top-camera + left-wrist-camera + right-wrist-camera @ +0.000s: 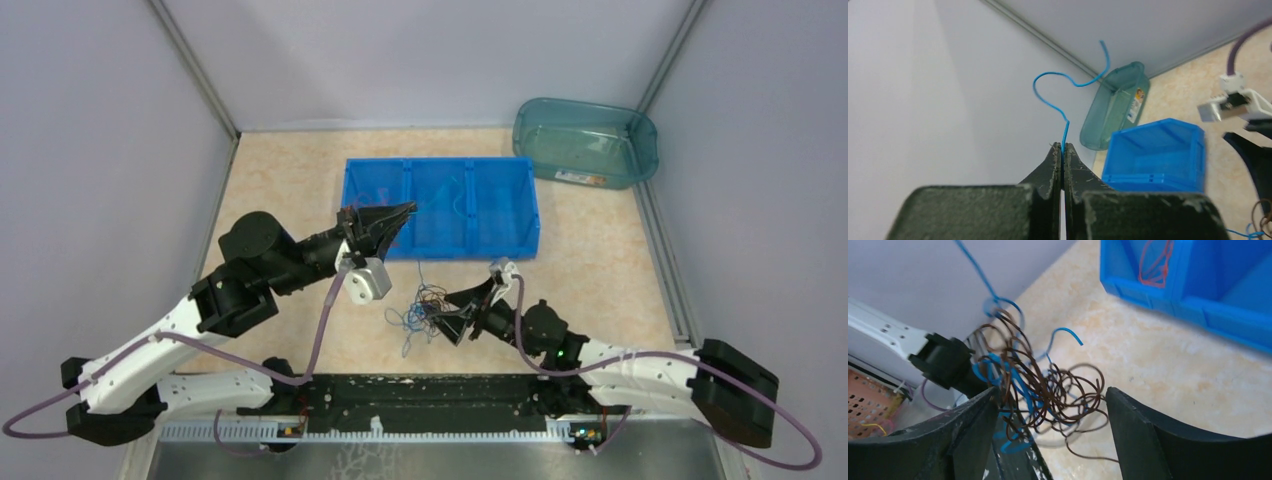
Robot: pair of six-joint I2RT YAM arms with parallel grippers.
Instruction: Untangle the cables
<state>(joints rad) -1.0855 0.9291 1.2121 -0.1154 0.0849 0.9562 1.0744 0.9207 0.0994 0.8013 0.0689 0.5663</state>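
Observation:
A small tangle of dark brown and blue cables (422,306) hangs in the air in front of the blue tray (520,240). My left gripper (405,212) hovers high above the table. In the left wrist view it (1063,146) is shut on a thin blue cable (1048,102) whose free end curls upward. My right gripper (445,318) is at the tangle. In the right wrist view it (1053,392) is open, with the tangle (1048,385) between its fingers. A blue cable (973,265) rises from the tangle. An orange-red cable (1154,262) lies in a tray compartment.
The blue tray has three compartments and stands at mid table; the held blue cable's free end sticks out above its middle one. A teal plastic bin (585,140) stands at the back right. Grey walls close in the back and both sides.

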